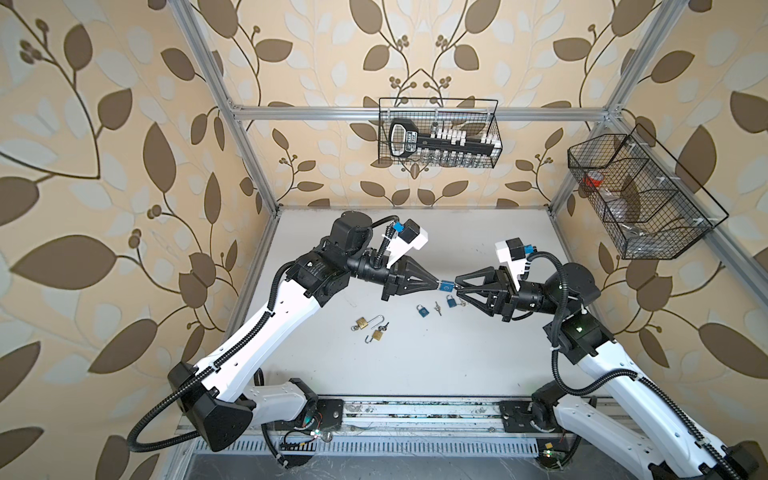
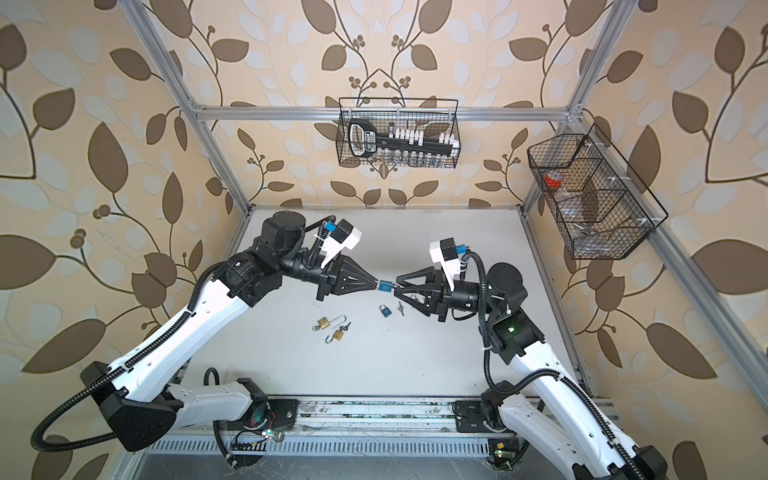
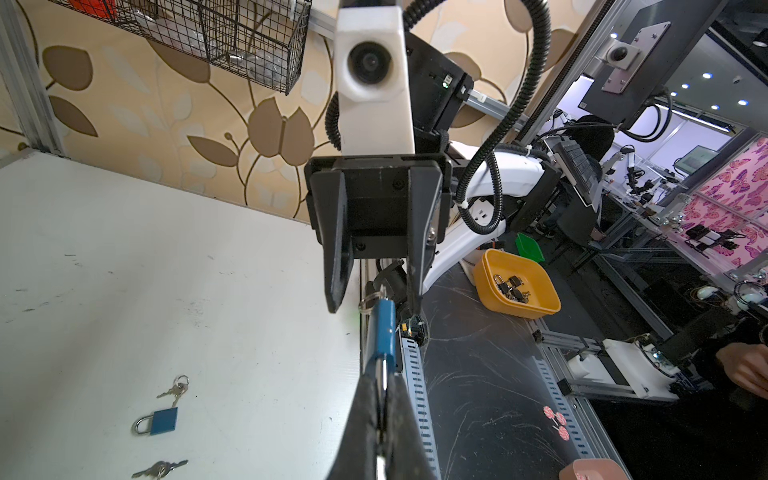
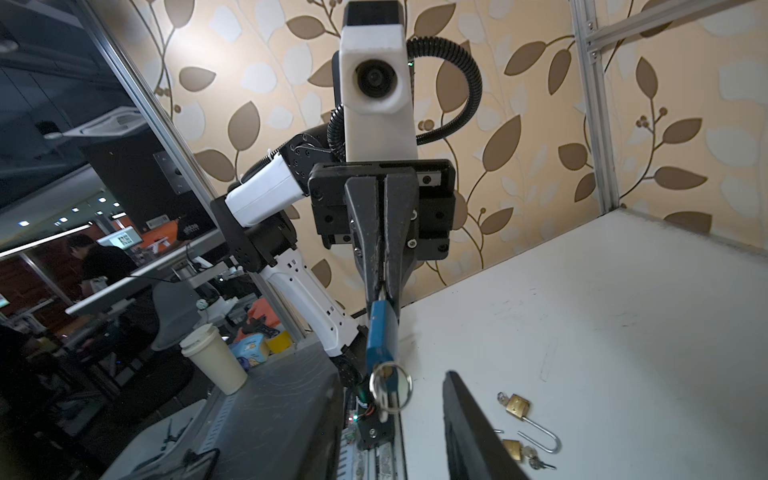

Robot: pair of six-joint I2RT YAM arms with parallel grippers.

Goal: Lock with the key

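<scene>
We hold the blue padlock (image 3: 384, 328), left gripper (image 4: 380, 293) clamped tight on it.
The right gripper (image 3: 376, 303) stands parted around the key (image 4: 385, 399), plain in our wrist views.

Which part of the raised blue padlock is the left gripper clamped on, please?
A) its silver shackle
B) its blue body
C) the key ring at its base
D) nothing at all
A: in the left wrist view the left gripper is shut on the silver shackle, with the blue body and key ring clear beyond its fingertips.
</scene>
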